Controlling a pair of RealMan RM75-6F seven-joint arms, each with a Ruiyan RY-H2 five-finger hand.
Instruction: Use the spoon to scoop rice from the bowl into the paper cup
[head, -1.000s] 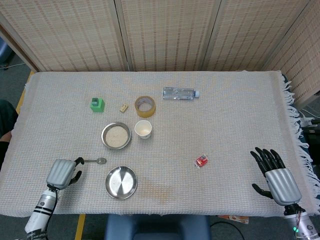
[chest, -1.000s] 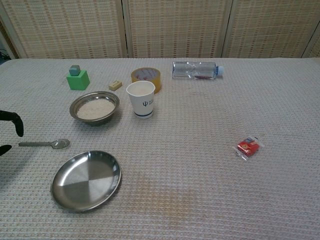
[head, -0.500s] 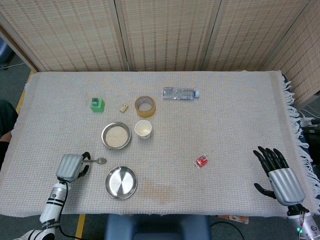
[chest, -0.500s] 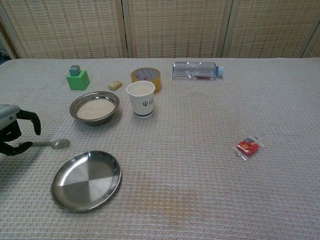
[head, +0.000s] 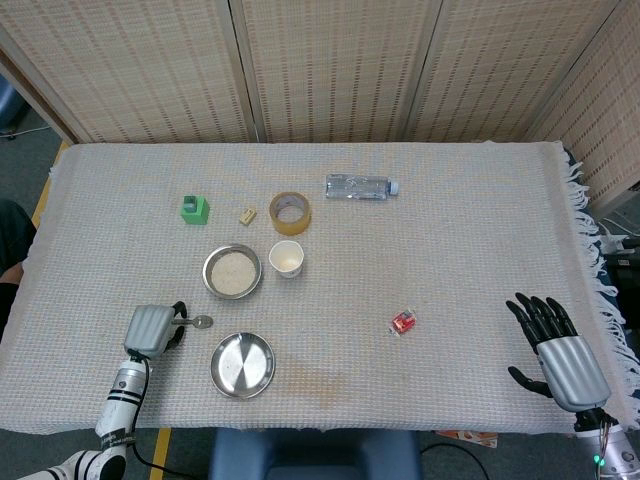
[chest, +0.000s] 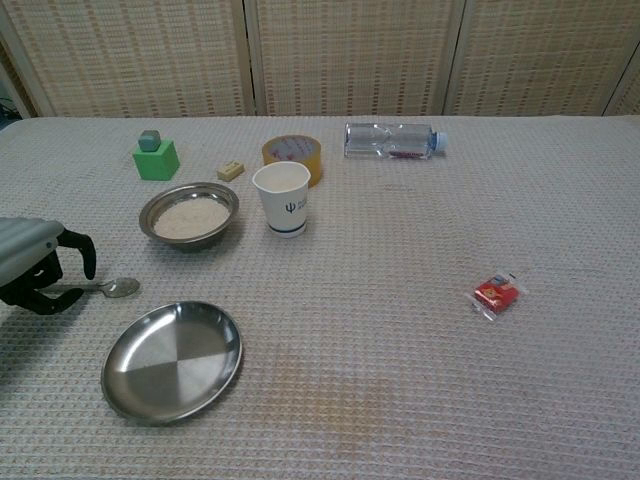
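A metal spoon (head: 200, 322) (chest: 115, 288) lies flat on the cloth left of centre, its bowl pointing right. My left hand (head: 152, 329) (chest: 35, 262) arches over the spoon's handle, fingers curved above it and thumb below; the handle is partly hidden under the hand. Beyond the spoon sits a steel bowl of rice (head: 232, 271) (chest: 189, 214). Just right of that bowl a white paper cup (head: 286, 259) (chest: 282, 198) stands upright. My right hand (head: 555, 345) rests with fingers spread near the table's front right corner, seen only in the head view.
An empty steel plate (head: 242, 365) (chest: 172, 360) lies just right of and nearer than the spoon. Behind the cup are a tape roll (head: 290, 212), a small tan block (head: 248, 214), a green block (head: 194, 209) and a lying water bottle (head: 360, 186). A red packet (head: 404, 322) lies right of centre.
My left hand has slid right and forward along the table onto the spoon's handle, its fingers now arching over it. The spoon has not moved. My right hand stayed in place.
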